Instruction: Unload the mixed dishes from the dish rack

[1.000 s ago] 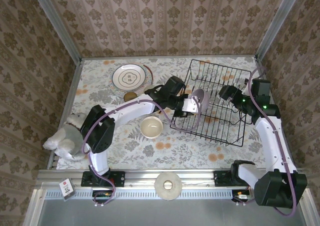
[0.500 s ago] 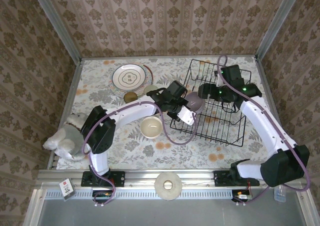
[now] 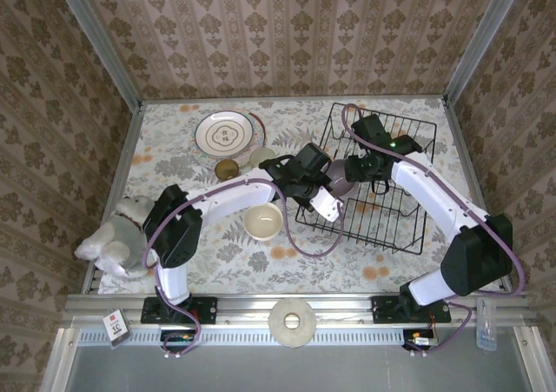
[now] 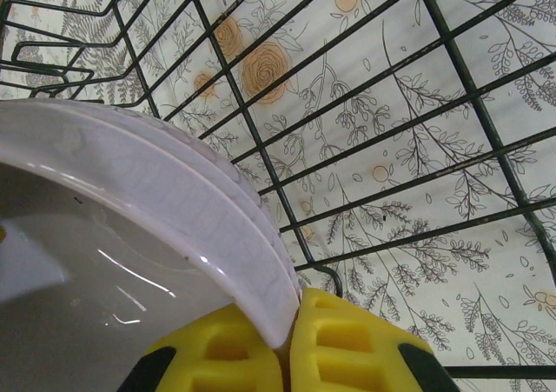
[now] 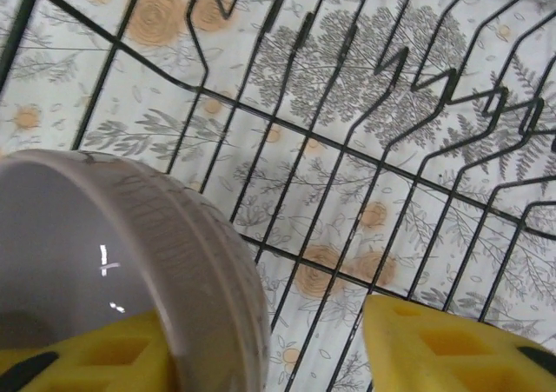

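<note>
The lilac bowl (image 3: 338,173) hangs tilted over the left part of the black wire dish rack (image 3: 391,227). My left gripper (image 3: 327,186) is shut on it: in the left wrist view the yellow fingers (image 4: 347,340) pinch the bowl's rim (image 4: 174,192) above the rack's wires (image 4: 486,131). My right gripper (image 3: 351,169) has reached the same bowl from the right. In the right wrist view its jaws stand open astride the bowl's wall (image 5: 191,235), one finger (image 5: 95,353) inside the bowl, the other finger (image 5: 452,344) well clear of it outside.
A white plate with brown rings (image 3: 224,133) lies at the back left, an amber cup (image 3: 227,168) and a pale tumbler (image 3: 261,156) near it. A cream bowl (image 3: 262,221) sits in front of my left arm. The plush dog (image 3: 113,235) is at the left edge, a pale ring disc (image 3: 294,321) on the front rail.
My right arm has swung left across the rack up to the lilac bowl, its jaws narrowing around the wall. The left gripper has kept its hold and sunk a little, turning the bowl.
</note>
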Available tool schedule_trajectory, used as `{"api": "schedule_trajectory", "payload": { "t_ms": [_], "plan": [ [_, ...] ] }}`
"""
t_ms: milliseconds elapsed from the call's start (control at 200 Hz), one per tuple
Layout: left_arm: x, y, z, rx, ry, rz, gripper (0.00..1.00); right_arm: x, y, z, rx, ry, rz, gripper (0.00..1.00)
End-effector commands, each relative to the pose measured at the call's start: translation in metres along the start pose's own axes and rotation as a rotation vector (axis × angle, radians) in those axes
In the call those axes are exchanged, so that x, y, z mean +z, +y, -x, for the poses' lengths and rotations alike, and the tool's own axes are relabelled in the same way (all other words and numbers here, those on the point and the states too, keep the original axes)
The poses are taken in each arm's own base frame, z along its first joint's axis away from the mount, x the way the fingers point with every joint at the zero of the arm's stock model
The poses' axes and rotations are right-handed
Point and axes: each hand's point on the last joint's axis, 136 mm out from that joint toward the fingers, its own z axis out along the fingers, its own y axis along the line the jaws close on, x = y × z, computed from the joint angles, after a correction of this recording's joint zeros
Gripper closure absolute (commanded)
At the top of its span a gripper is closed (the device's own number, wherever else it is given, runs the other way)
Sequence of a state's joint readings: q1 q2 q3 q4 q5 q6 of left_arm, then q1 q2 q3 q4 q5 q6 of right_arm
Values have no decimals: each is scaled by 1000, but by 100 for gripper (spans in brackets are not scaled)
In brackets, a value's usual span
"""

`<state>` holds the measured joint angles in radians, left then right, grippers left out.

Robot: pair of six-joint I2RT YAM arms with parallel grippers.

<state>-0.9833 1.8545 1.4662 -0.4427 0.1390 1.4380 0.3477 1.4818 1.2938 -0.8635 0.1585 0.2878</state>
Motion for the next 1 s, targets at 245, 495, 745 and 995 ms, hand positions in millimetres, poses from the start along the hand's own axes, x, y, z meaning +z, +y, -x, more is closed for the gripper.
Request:
{"api": "schedule_trajectory", "payload": {
  "t_ms": [245, 495, 745, 995],
  "plan": [
    [0, 27, 1, 36, 30, 80, 100, 8, -6, -7, -21, 22, -101, 83],
    [0, 34, 1, 39, 43, 105, 100, 14, -4, -11, -24, 44, -93, 87],
    [2, 35, -1, 37, 55, 112, 100, 21, -3, -13, -22, 60, -97, 76],
    [3, 37, -1, 25, 54, 128, 100, 21, 0, -13, -16, 59, -81, 92]
  ]
}}
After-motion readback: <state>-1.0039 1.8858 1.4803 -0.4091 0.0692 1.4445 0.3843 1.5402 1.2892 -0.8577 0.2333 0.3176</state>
